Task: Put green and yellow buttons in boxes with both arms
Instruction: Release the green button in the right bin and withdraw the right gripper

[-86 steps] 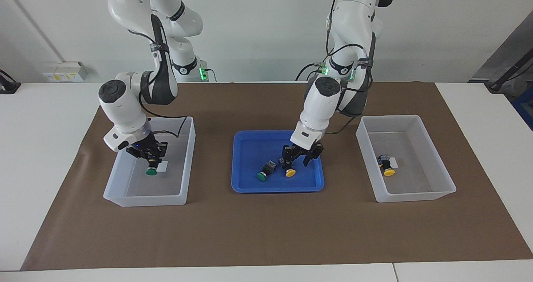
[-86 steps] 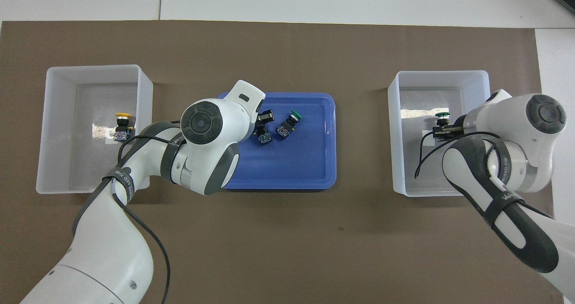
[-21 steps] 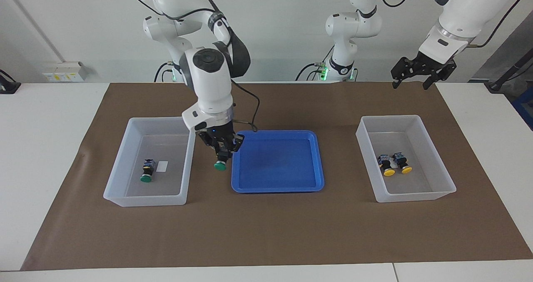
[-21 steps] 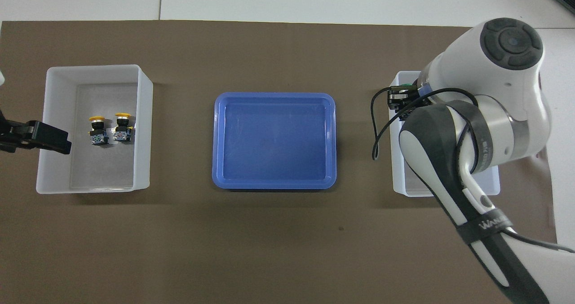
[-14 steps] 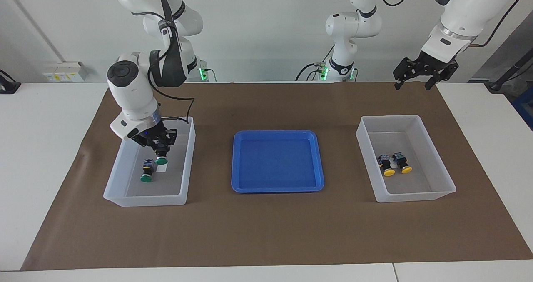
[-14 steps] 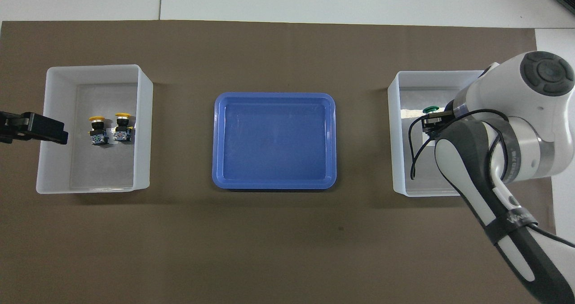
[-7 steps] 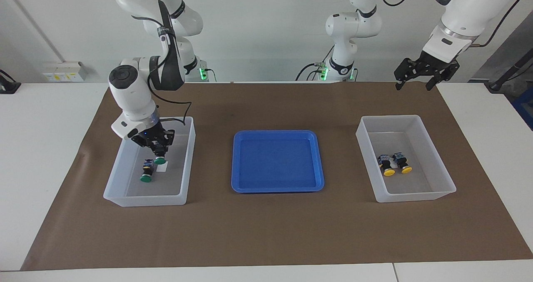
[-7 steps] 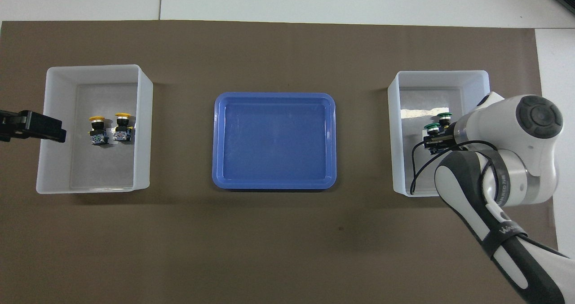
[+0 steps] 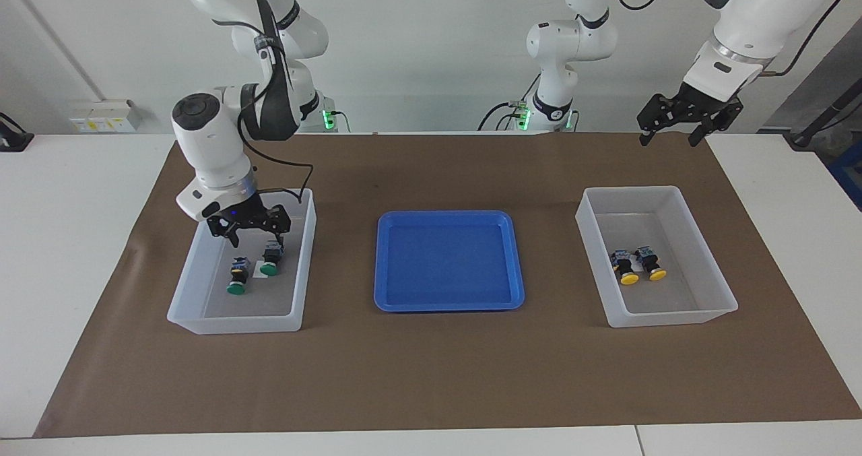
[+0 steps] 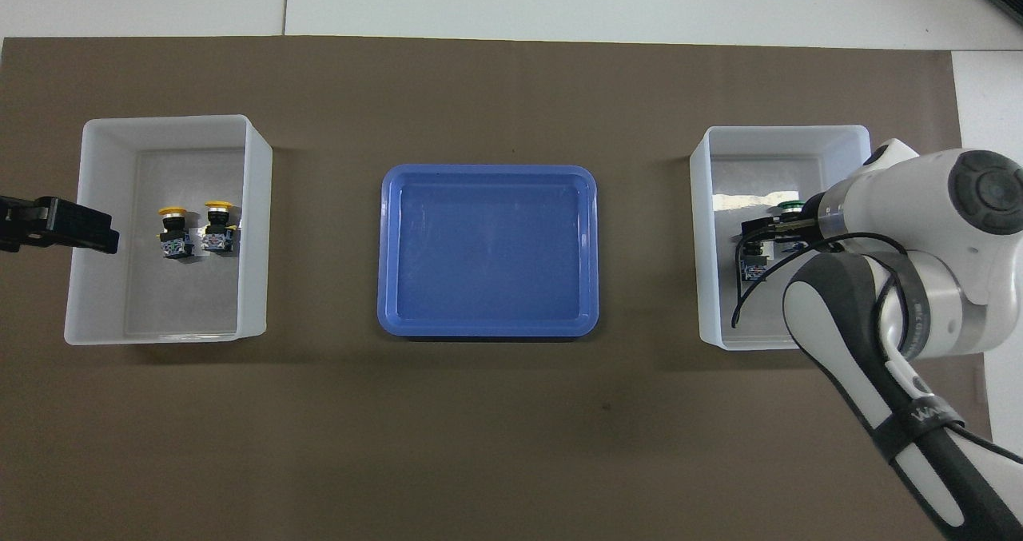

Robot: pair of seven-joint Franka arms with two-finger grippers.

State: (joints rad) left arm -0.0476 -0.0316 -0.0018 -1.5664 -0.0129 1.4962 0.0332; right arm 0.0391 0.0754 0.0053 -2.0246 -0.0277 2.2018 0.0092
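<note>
Two green buttons [image 9: 237, 277] [image 9: 271, 261] lie side by side in the box [image 9: 232, 324] at the right arm's end of the table. My right gripper [image 9: 257, 236] is open and empty just above them, inside the box's rim. In the overhead view [image 10: 759, 237] it covers most of them, and one green cap [image 10: 790, 204] shows. Two yellow buttons [image 9: 627, 269] [image 9: 652, 264] lie in the other box [image 9: 673, 318], also seen from overhead [image 10: 174, 225] [image 10: 217, 221]. My left gripper [image 9: 668, 136] is open and empty, raised high over the mat beside that box, and waits.
A shallow blue tray [image 9: 450, 261] with nothing in it sits between the two boxes on the brown mat [image 9: 431, 375]. The right arm's cable hangs over the rim of the box of green buttons.
My right gripper lowered the second green button into the box beside the first, opened, let it go and rose slightly. The left arm has risen and moved aside.
</note>
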